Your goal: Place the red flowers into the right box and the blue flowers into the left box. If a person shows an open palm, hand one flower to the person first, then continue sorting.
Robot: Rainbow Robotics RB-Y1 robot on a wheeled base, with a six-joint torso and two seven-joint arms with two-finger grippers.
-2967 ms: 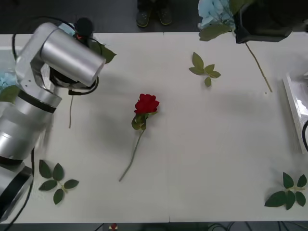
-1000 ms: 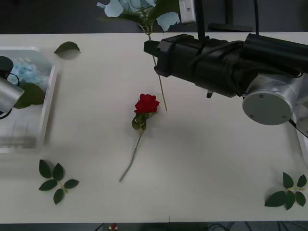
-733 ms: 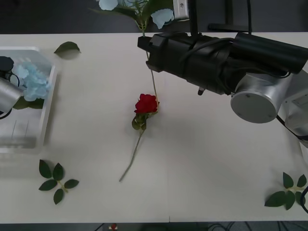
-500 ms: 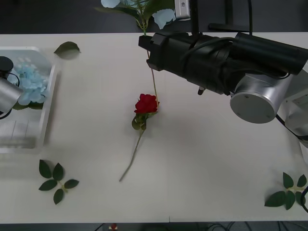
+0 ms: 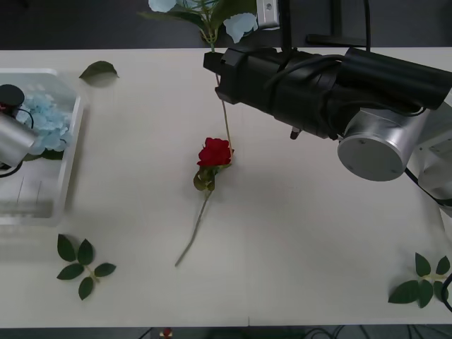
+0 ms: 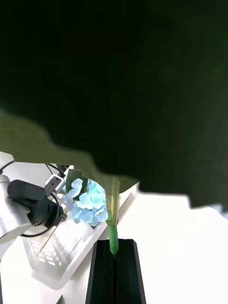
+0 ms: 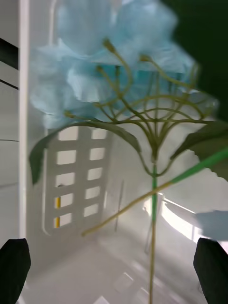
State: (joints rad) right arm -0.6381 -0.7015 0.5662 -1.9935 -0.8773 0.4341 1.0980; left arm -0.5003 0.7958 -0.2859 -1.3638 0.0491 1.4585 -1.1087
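Front view: the right pincer [image 5: 215, 65] reaches across the desk [image 5: 296, 233] toward 11 o'clock, its jaws closed on the stem of a blue flower [image 5: 236, 25] whose cluster hangs beyond the far edge. The stem trails down to touch a red rose [image 5: 215, 152] lying at the desk's middle. The left box [image 5: 70, 152] sits at 9 o'clock with another pale cluster [image 5: 44, 120] inside, the left arm beside it. Loose leaf sprigs [image 5: 81, 260] lie at 7 and 4 o'clock.

Right wrist view: the black fingers [image 6: 102, 273] pinch the green stem [image 6: 113, 235]. Farther off stands the left box [image 6: 71, 263], holding a blue cluster [image 6: 88, 202].

Left wrist view: the left pincer [image 7: 114, 273] is spread wide over the box's slotted floor [image 7: 78, 180], a blue cluster [image 7: 118, 57] lying loose just ahead of it.

The step in hand appears to be the left arm placing a blue flower in the left box. Next, the right arm likely needs to travel toward 9 o'clock, and the left arm to withdraw first.
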